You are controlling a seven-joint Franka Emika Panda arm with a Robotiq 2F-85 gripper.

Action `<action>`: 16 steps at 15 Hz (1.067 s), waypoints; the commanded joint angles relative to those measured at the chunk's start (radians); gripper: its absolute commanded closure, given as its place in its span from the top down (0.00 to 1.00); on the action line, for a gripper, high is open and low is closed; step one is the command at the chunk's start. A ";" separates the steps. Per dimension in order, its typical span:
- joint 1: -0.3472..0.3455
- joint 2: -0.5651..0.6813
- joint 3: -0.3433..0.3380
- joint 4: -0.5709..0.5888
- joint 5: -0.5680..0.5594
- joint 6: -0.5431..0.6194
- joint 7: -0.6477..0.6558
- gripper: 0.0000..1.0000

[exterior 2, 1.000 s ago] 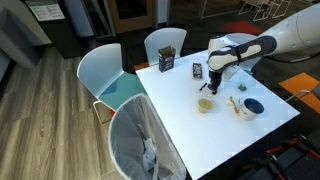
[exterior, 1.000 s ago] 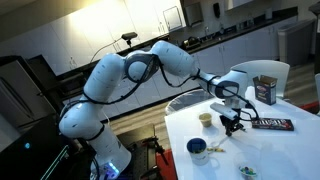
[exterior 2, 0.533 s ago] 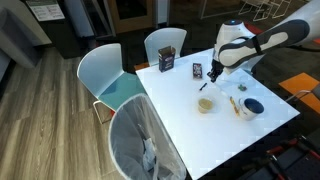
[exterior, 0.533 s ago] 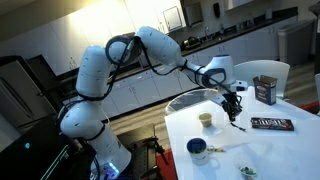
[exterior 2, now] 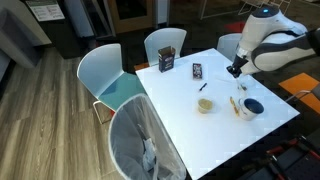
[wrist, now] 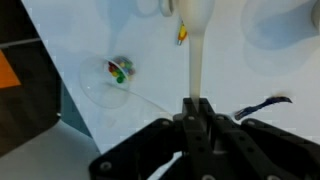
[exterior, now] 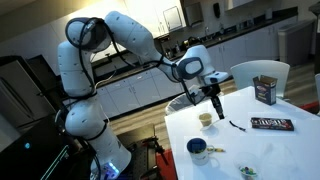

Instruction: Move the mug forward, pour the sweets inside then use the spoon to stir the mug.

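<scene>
The blue mug [exterior: 198,150] stands near the table's front edge and also shows in an exterior view [exterior 2: 252,106]. The slim dark thing [exterior: 237,126] lies flat on the table beyond the small cream cup [exterior: 205,120]; it also shows in an exterior view [exterior 2: 204,86] and in the wrist view [wrist: 262,104]. The clear bowl of coloured sweets [wrist: 115,72] sits apart from the mug. My gripper [exterior: 217,112] hangs well above the table, its jaws together [exterior 2: 234,70] [wrist: 193,103]. A pale strip [wrist: 192,50] runs on from the jaws; I cannot tell whether it is held.
A pale yellowish thin item [exterior 2: 236,104] lies beside the mug. A dark box [exterior: 265,90] and a flat dark packet [exterior: 270,124] sit at the table's far side. White chairs [exterior 2: 110,80] stand around the table. The sweets bowl [exterior: 246,172] is near the table edge.
My arm has swung up and away from the spot beside the slim dark thing and cream cup. The gripper now hangs higher above the table. The slim dark thing, mug and cup have stayed in place.
</scene>
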 commanded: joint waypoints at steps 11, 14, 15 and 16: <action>0.146 -0.248 -0.131 -0.185 -0.428 -0.165 0.701 0.02; 0.185 -0.240 -0.100 -0.180 -0.510 -0.294 0.936 0.02; 0.062 -0.238 0.050 -0.173 -0.532 -0.351 1.009 0.02; 0.057 -0.230 0.079 -0.170 -0.538 -0.396 1.077 0.02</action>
